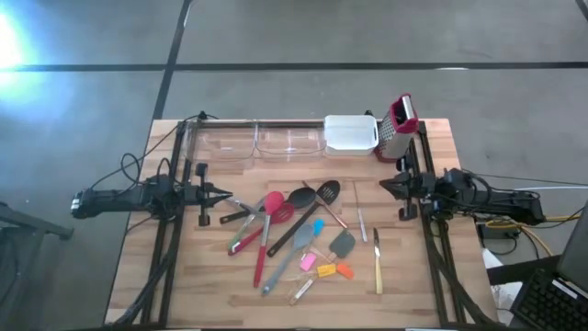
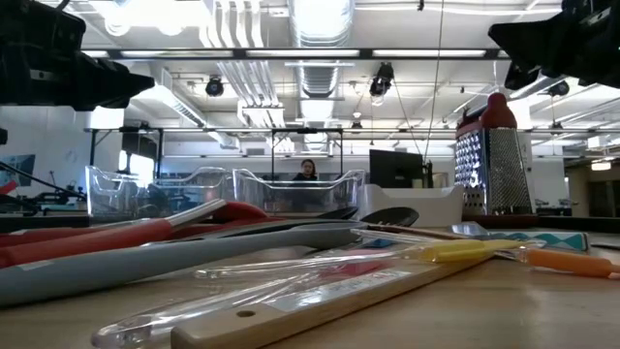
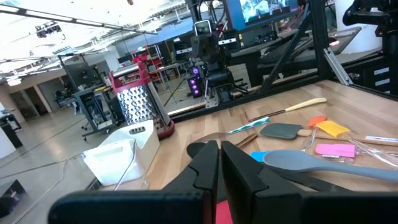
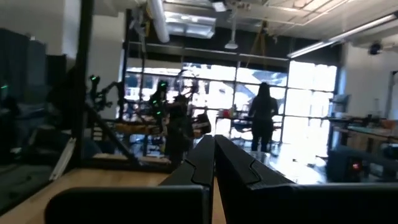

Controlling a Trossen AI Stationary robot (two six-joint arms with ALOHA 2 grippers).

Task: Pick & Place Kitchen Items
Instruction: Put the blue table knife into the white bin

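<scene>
While both arms are held level at the sides, the kitchen items point(image 1: 303, 234) are seen scattered mid-surface point(image 1: 211, 276). Left end effector point(image 1: 227, 193) and right end effector point(image 1: 384, 187) are closed narrow. A person point(image 4: 262, 115), possibly standing, is glimpsed beyond.

We see even overhead light on the table point(image 1: 184, 276), with a glare patch at the high view's upper left. In the low view ceiling strips blow out and the near utensils point(image 2: 194, 257) are blurred. The right wrist view is backlit, probably by windows.
</scene>
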